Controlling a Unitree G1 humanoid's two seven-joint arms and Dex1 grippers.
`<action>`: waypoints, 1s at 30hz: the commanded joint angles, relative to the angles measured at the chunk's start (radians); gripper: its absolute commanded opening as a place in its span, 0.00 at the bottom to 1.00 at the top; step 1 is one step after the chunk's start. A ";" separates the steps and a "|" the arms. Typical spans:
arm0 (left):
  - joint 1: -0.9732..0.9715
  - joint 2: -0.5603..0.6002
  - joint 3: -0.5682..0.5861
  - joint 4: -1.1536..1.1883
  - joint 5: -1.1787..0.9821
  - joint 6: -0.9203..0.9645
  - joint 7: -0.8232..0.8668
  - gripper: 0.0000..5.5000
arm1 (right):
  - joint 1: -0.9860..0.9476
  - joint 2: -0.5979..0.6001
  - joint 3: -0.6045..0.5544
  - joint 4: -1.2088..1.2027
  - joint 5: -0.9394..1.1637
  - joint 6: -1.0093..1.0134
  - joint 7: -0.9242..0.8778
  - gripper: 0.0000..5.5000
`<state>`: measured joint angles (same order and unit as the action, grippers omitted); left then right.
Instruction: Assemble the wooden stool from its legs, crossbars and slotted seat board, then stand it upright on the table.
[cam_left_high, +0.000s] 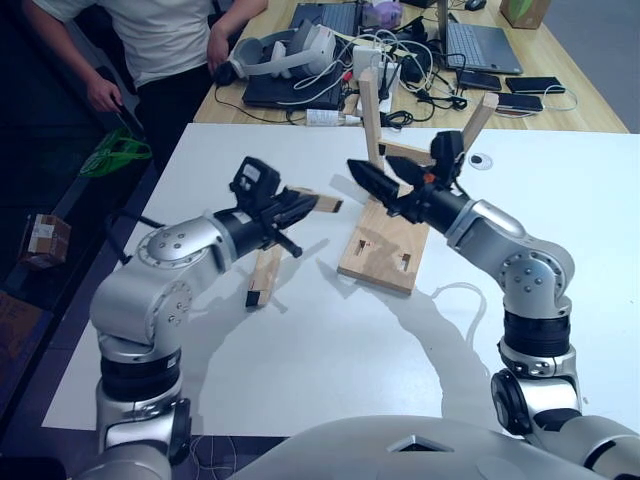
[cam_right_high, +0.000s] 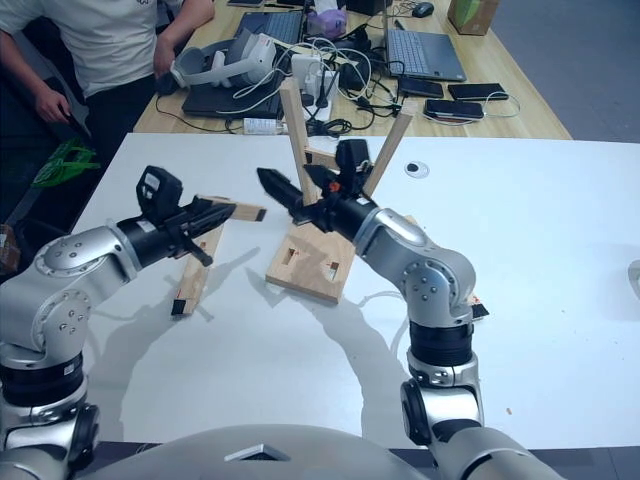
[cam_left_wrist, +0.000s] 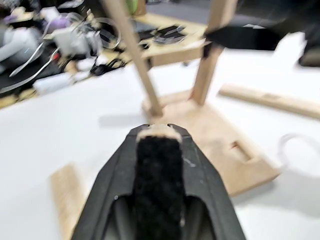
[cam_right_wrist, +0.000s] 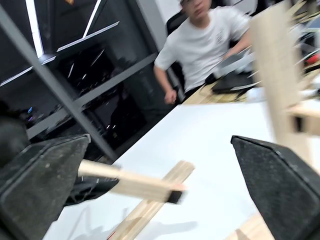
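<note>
I see a white surface (cam_left_high: 300, 370) across the middle of the frame, with a small round disc (cam_left_high: 483, 160) on it at upper right. Behind it, along the top, a wooden surface (cam_left_high: 585, 105) carries a white headset (cam_left_high: 290, 50), an open laptop (cam_left_high: 480, 45), a tangle of cables (cam_left_high: 400, 65) and dark phones (cam_left_high: 535, 85). At far left, on the floor, lie something green (cam_left_high: 115, 152) and a small cardboard box (cam_left_high: 45, 240).

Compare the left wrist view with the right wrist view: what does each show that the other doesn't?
Left wrist view: the slotted seat board flat on the table, two legs standing in it, and a loose bar beside it. Right wrist view: the right hand, open, and part of the length of the crossbar. Both: the left hand shut on that crossbar, one of the standing legs, and the loose leg lying on the table.
</note>
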<state>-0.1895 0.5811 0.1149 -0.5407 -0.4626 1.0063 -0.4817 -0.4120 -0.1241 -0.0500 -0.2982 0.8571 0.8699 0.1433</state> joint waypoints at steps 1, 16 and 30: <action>0.034 0.067 0.035 0.058 0.047 0.015 0.021 0.07 | 0.021 -0.015 -0.053 -0.021 0.006 -0.001 -0.014 0.98; -0.190 -0.065 0.297 0.207 -0.066 0.425 0.142 0.07 | 0.079 -0.017 -0.023 -0.037 -0.034 0.034 -0.021 0.98; -0.130 0.000 0.241 0.291 -0.057 0.480 0.113 0.07 | 0.100 0.020 -0.001 -0.032 -0.062 0.027 -0.028 0.98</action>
<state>-0.3370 0.5648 0.3763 -0.2708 -0.5301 1.4831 -0.3674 -0.3168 -0.1099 -0.0551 -0.3272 0.8037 0.8924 0.1222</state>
